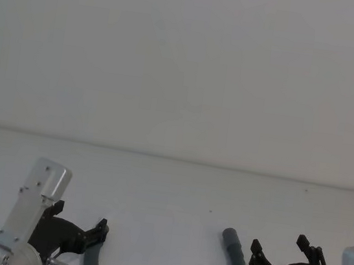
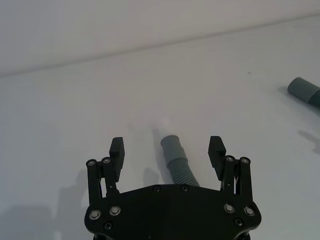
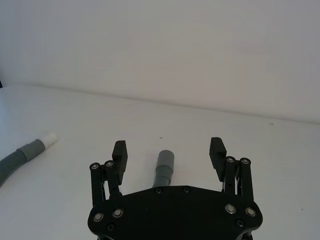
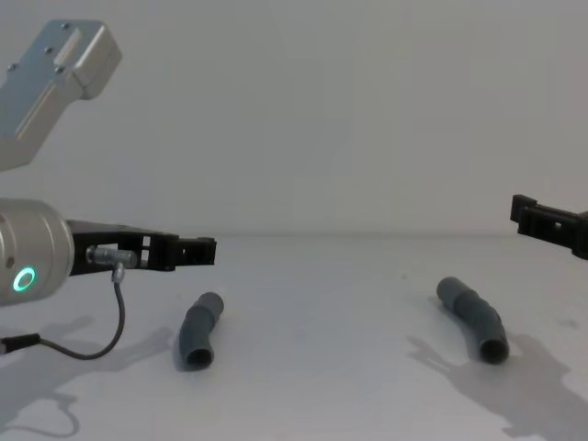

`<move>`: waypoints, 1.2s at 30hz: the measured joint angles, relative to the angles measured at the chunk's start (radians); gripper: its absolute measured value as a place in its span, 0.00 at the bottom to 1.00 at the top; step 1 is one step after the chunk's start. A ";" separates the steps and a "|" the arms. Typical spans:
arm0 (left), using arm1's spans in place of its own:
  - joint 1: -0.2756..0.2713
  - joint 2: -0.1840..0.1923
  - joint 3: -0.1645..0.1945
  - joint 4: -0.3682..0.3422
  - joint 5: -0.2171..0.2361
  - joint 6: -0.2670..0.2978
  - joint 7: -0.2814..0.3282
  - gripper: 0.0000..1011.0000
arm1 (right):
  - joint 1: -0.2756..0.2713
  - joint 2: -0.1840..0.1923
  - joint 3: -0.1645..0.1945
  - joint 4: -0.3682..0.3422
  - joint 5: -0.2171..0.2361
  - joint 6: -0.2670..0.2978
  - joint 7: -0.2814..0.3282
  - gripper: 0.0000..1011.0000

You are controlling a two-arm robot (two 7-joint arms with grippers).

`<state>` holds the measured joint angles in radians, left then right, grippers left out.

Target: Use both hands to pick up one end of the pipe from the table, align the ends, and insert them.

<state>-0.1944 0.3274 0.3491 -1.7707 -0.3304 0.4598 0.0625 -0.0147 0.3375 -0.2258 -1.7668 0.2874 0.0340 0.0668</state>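
The left claw (image 2: 167, 146) is open wide, with its 2 fingers (image 2: 118, 148) far apart and nothing in them. It hangs low over the white worktop (image 1: 175, 197), just above the left pipe piece (image 4: 199, 329). From the left wrist view, that piece lies on the worktop in line with the gap between the fingers. It is not touched yet. Its far end has a small white tip (image 3: 49, 138).

The 2 pipe pieces lie well apart, with bare worktop between them.

The right claw (image 3: 169, 148) is spread wide too and holds nothing. It hangs over the right pipe piece (image 4: 473, 317), which lies flat on the worktop and lines up with its gap. The end of that piece pointing away from the claw is a smooth grey cuff (image 3: 165, 157).

So I think this is the reach step: both claws are lined up, but no grab has been made. Next, each claw needs to go straight down and squeeze its own piece on the smooth cuff at its far end. The white tip and the cuff's opening should stay free. Then both pieces can be lifted and turned so the tip faces the cuff.
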 joint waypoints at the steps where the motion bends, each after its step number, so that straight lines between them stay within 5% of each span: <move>1: -0.003 -0.004 -0.002 -0.001 -0.006 0.021 0.000 0.99 | 0.000 0.000 0.000 0.000 0.000 0.000 0.000 0.99; 18: -0.057 -0.038 -0.021 0.034 -0.043 0.176 -0.004 0.99 | 0.000 0.000 0.000 0.000 0.000 0.000 0.000 0.99; 36: -0.118 -0.060 -0.004 0.115 -0.040 0.235 -0.031 0.99 | 0.000 0.000 0.000 0.000 0.000 0.000 0.000 0.99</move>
<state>-0.3119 0.2675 0.3456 -1.6554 -0.3705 0.6944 0.0314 -0.0147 0.3375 -0.2258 -1.7668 0.2874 0.0340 0.0668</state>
